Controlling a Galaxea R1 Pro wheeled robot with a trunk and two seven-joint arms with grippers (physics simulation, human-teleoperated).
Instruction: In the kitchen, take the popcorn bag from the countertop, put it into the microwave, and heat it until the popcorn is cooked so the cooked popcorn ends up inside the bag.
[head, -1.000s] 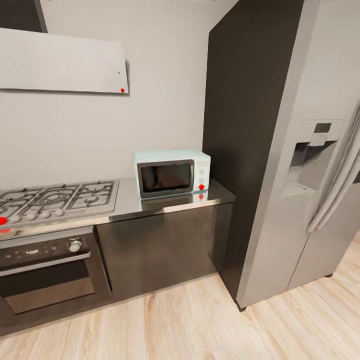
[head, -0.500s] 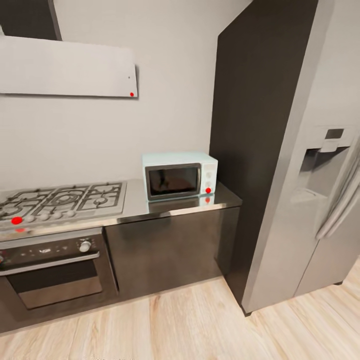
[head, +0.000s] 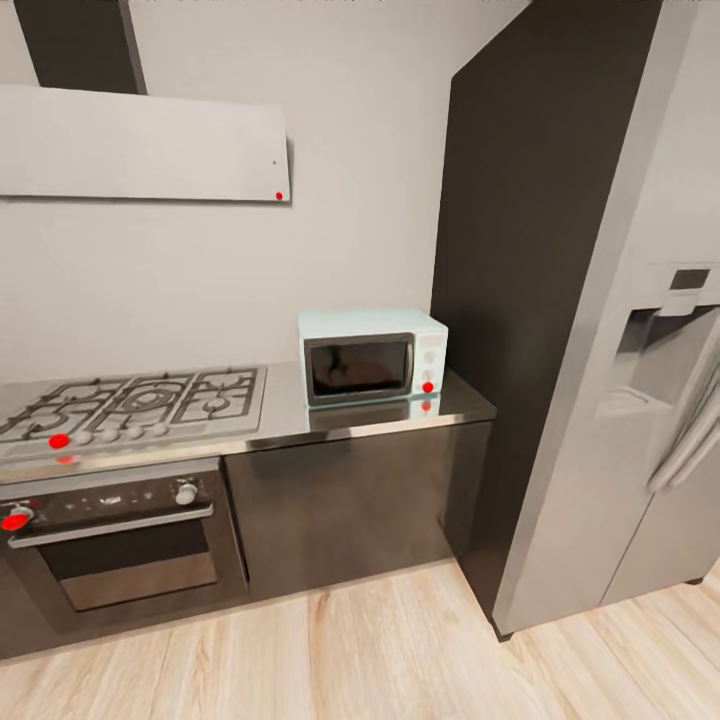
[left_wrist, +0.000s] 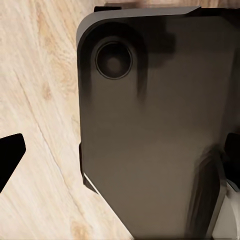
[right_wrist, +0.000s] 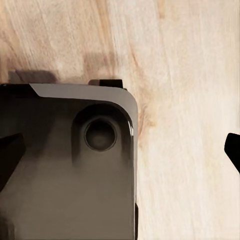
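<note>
The pale mint-blue microwave (head: 372, 356) stands with its dark glass door closed at the right end of the grey steel countertop (head: 455, 408), close to the tall dark panel. The popcorn bag and the popcorn are out of view. In the left wrist view my left gripper (left_wrist: 120, 160) is open with nothing between its dark fingertips (left_wrist: 10, 155), hanging over my dark base and the wood floor. In the right wrist view my right gripper (right_wrist: 120, 155) is likewise open and empty, its fingertips (right_wrist: 10, 155) at the picture's sides.
A steel gas hob (head: 140, 400) lies left of the microwave, above a black built-in oven (head: 120, 540). A range hood (head: 140, 145) hangs on the wall. A tall steel fridge (head: 620, 400) stands at the right. Light wood floor (head: 400, 650) lies in front.
The whole head picture has shifted right and down, so the camera has moved. More of the oven's left side shows. Nothing in the kitchen itself has moved.
</note>
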